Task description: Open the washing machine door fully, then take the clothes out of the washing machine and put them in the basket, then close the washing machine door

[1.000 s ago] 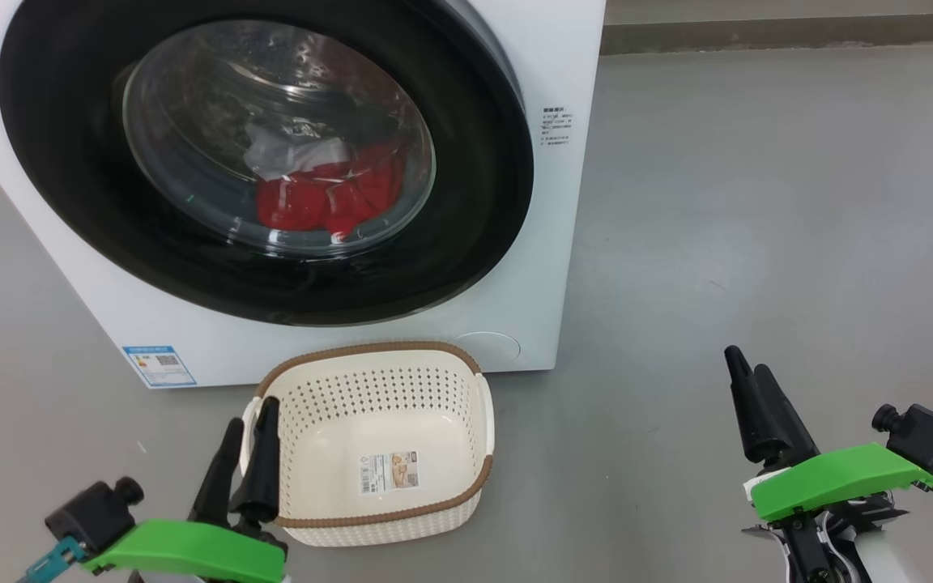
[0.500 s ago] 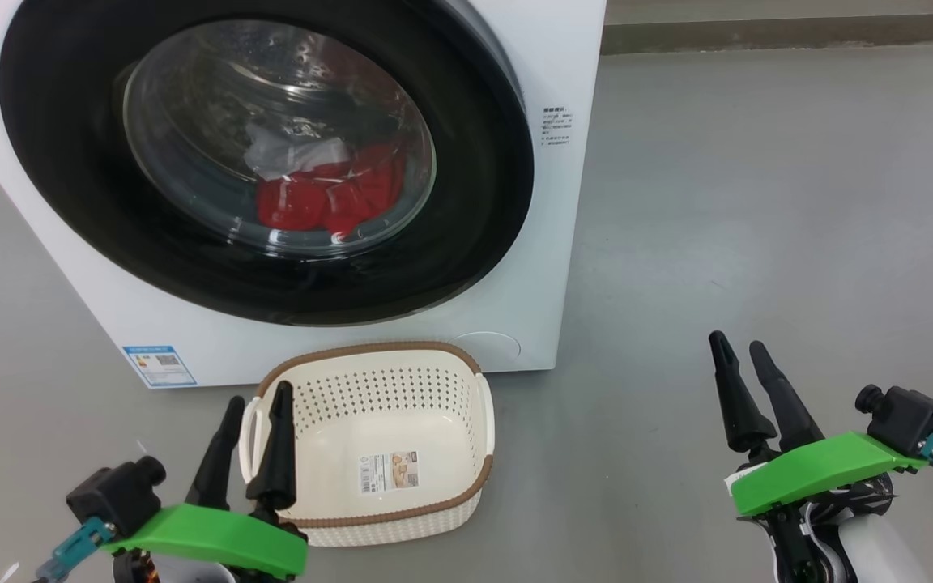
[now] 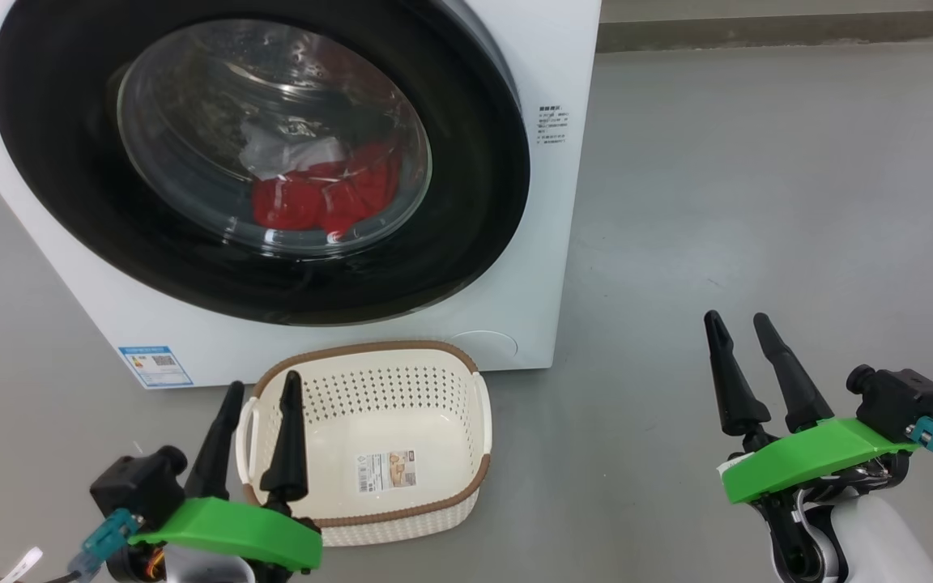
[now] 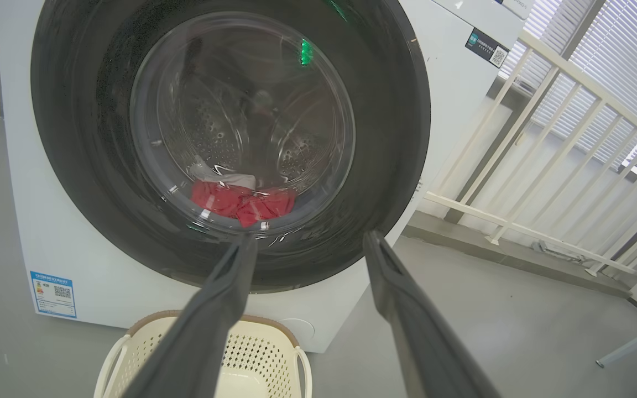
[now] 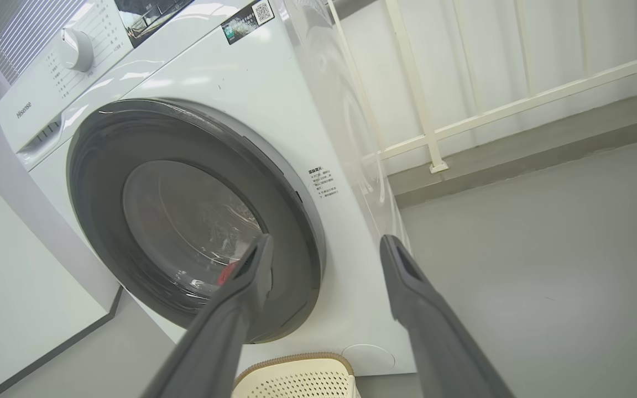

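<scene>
Head view: washing machine door (image 3: 264, 121) shut; left gripper (image 3: 264, 382), right gripper (image 3: 735, 317) jaws wide, empty. Suggest hooking its right rim, pulling along the arc.

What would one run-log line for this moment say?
washing machine door: shut | clothes: inside washing machine | basket: empty, on floor | left claw: open, empty | right claw: open, empty

Glossy black door (image 3: 466, 202), perforated plastic basket (image 3: 442, 518).
</scene>
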